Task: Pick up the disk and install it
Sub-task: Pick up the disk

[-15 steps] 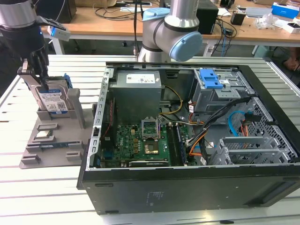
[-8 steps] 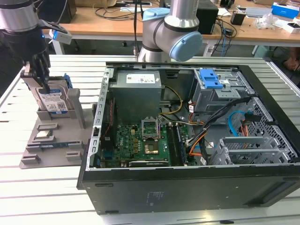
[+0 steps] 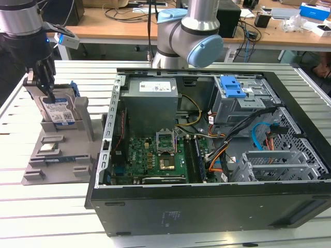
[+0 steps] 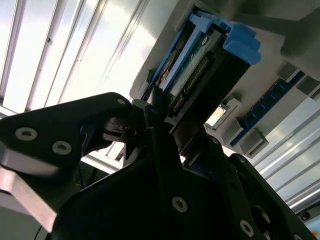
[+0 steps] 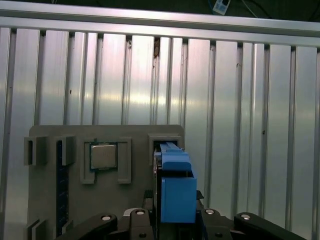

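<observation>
Fingers: the gripper hung at the upper left of the exterior view, its black fingers pinching the top edge of the disk across its broad faces.
Disk: the disk stood upright on edge in a slot of the grey holder, label facing the exterior camera; its blue carrier frame showed end-on in the first wrist view.
Holder: the grey holder lay on the worktop at the exterior view's left, beside the case and apart from it.
Holder contents: a square processor chip lay flat in its own pocket just beside the disk's slot; a long thin blue board sat in a narrow groove.
Case: the open black computer case lay on its side across the centre and right of the exterior view.
Case contents: a grey power-supply box at the upper middle, a green motherboard below it, and a grey drive cage topped by a blue latch at the upper right, with loose cables between them.
Worktop: the slatted metal worktop carried both the holder and the case.
</observation>
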### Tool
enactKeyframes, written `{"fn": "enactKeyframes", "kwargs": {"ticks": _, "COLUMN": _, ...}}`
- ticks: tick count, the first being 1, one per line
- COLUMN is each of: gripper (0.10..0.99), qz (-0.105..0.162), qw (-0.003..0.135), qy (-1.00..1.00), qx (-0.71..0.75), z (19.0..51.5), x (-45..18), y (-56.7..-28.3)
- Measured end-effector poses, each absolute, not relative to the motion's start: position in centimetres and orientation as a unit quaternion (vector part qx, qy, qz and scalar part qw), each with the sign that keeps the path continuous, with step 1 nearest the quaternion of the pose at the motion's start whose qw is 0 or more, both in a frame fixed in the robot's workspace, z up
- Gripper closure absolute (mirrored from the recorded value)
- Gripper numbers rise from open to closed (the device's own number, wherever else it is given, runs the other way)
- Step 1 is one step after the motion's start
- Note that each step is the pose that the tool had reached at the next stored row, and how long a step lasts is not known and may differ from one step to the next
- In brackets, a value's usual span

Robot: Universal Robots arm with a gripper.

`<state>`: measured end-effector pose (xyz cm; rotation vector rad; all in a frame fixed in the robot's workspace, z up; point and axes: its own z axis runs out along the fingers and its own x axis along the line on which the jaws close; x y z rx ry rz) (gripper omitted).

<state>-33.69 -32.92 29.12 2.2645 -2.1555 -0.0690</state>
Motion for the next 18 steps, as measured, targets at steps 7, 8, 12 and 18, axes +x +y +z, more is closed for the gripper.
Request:
{"fn": "enactKeyframes", "kwargs": {"ticks": 7, "gripper": 0.722, "qz": -0.022, "qw": 0.007, "qy": -0.689, "qx": 0.724, "z": 29.12, "x": -33.69, "y": -32.91}}
{"fn": "enactKeyframes", "kwargs": {"ticks": 8, "gripper": 0.722, "qz": -0.022, "qw": 0.007, "qy": -0.689, "qx": 0.724, "z": 29.12, "x": -33.69, "y": -32.91}}
{"fn": "enactKeyframes", "kwargs": {"ticks": 12, "gripper": 0.722, "qz": -0.022, "qw": 0.007, "qy": -0.689, "qx": 0.724, "z": 29.12, "x": -33.69, "y": -32.92}}
{"fn": "enactKeyframes", "kwargs": {"ticks": 18, "gripper": 0.722, "qz": -0.022, "qw": 0.007, "qy": -0.689, "qx": 0.724, "z": 29.38, "x": -33.68, "y": -32.91}}
